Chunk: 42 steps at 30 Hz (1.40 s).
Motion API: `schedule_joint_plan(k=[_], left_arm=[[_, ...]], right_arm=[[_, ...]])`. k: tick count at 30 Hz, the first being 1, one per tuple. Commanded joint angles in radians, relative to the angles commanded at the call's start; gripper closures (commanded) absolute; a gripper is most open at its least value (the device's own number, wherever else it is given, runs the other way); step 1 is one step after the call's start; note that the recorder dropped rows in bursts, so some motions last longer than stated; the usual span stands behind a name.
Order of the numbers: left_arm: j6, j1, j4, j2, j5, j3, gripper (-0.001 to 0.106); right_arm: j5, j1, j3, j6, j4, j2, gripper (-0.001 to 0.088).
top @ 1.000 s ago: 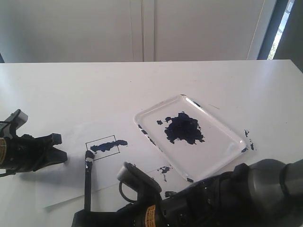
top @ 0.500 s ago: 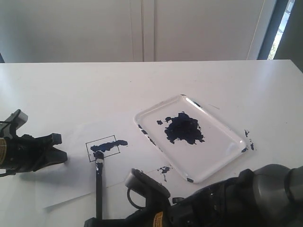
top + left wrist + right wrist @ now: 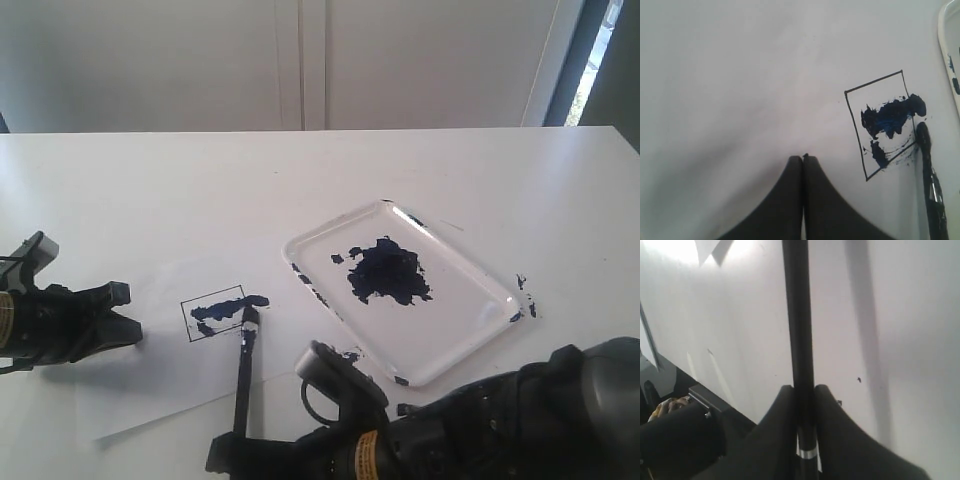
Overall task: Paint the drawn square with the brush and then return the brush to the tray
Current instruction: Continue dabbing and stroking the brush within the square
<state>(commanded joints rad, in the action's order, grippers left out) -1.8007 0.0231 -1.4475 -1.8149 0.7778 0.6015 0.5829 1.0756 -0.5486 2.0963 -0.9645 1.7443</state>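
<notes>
The drawn square (image 3: pixel 216 313) is a thin black outline on the white paper sheet (image 3: pixel 170 385), smeared with dark blue paint (image 3: pixel 890 117). The brush (image 3: pixel 243 370) is a long black stick whose tip (image 3: pixel 250 316) touches the paper at the square's right edge. That tip (image 3: pixel 922 131) also shows in the left wrist view. My right gripper (image 3: pixel 803 388) is shut on the brush handle (image 3: pixel 798 315) near the front table edge. My left gripper (image 3: pixel 803 157) is shut and holds nothing, held well above the table to the left of the square. The clear tray (image 3: pixel 470 330) holds a dark blue paint blob (image 3: pixel 388 272).
Blue paint specks (image 3: pixel 526 295) lie on the table by the tray's right corner, and more (image 3: pixel 347 356) sit near its front edge. The white table (image 3: pixel 180 190) runs back to a pale wall (image 3: pixel 300 60).
My right gripper has carried the brush to the right, and its tip has swept from the square's left side across to its right edge. The left gripper has not moved.
</notes>
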Motion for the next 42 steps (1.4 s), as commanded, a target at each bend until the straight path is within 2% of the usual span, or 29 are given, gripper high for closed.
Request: schedule_joint_plan(k=[11, 16, 21, 29, 42], left_arm=[[0.000, 0.000, 0.000, 0.000, 0.007, 0.000, 0.105], [0.000, 0.000, -0.004, 0.000, 0.007, 0.000, 0.105], [0.000, 0.000, -0.004, 0.000, 0.005, 0.000, 0.105], [0.000, 0.000, -0.004, 0.000, 0.003, 0.000, 0.105], [0.000, 0.000, -0.006, 0.000, 0.008, 0.000, 0.105]], right_arm=[[0.151, 0.007, -0.062, 0.000, 0.060, 0.079, 0.0868], [0.161, 0.031, -0.077, -0.036, 0.161, 0.086, 0.0868], [0.231, 0.041, -0.077, -0.056, 0.221, 0.086, 0.0868], [0.234, 0.065, -0.077, -0.060, 0.262, 0.086, 0.0868], [0.256, 0.061, 0.014, -0.155, 0.384, 0.086, 0.0868]])
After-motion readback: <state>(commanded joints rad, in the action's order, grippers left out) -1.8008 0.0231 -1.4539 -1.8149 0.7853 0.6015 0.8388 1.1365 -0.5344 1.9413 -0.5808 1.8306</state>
